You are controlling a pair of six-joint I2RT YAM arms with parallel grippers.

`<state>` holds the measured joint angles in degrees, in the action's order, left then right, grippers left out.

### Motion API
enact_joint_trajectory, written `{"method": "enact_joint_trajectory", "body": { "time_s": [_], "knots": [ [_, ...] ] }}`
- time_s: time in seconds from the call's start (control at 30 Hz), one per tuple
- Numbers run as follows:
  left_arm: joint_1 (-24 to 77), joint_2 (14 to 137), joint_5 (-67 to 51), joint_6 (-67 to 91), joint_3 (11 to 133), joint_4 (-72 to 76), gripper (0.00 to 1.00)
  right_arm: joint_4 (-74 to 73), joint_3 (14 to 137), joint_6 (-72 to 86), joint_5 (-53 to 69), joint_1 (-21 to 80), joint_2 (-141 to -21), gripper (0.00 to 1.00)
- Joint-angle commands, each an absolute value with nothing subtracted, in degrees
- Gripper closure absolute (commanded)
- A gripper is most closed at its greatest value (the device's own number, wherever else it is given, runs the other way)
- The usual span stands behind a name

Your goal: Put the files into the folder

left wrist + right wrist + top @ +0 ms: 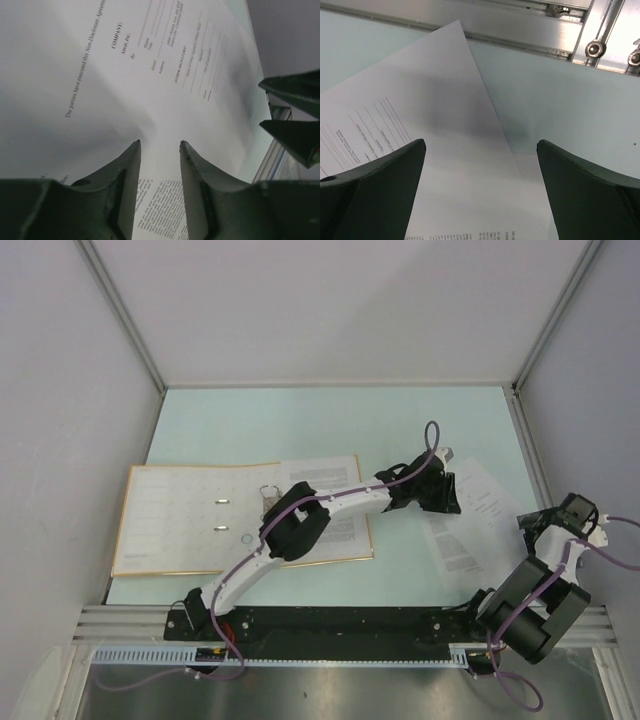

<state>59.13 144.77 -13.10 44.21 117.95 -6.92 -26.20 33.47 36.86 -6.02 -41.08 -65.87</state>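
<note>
I'm hovering my left gripper (160,143) over the files (165,75), jaws partly spread and pinching nothing. My right gripper (481,145) is gaping wide above a sheet corner. The folder (150,530) is lying open, well off left. I'm reckoning: lift an edge first, then pinch.

Pale green table (300,420), 3 grey wall panels (340,300) around it, ribbed aluminium rail (130,622) along its near edge.
</note>
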Motion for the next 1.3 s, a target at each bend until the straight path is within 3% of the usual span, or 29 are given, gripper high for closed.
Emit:
{"method": "enact_joint_trajectory", "body": {
  "time_s": [0.0,0.3,0.97,1.27],
  "knots": [
    [58.1,147.04,-11.51,53.96,123.49,-11.68,0.6,-17.68,31.82,30.95,1.12,-43.24,-67.23,0.0],
    [57.31,148.1,-11.78,55.72,122.87,-15.47,0.59,-12.75,29.97,28.83,11.75,-43.59,-71.01,0.0],
    [56.43,150.12,-14.76,54.93,126.21,-16.52,0.57,-4.13,26.81,32.52,38.39,-40.34,-60.82,0.0],
    [54.49,148.62,-16.43,56.16,124.1,-14.33,0.57,-10.54,26.72,29.62,32.19,-33.32,-57.75,0.0]
  ]
}}
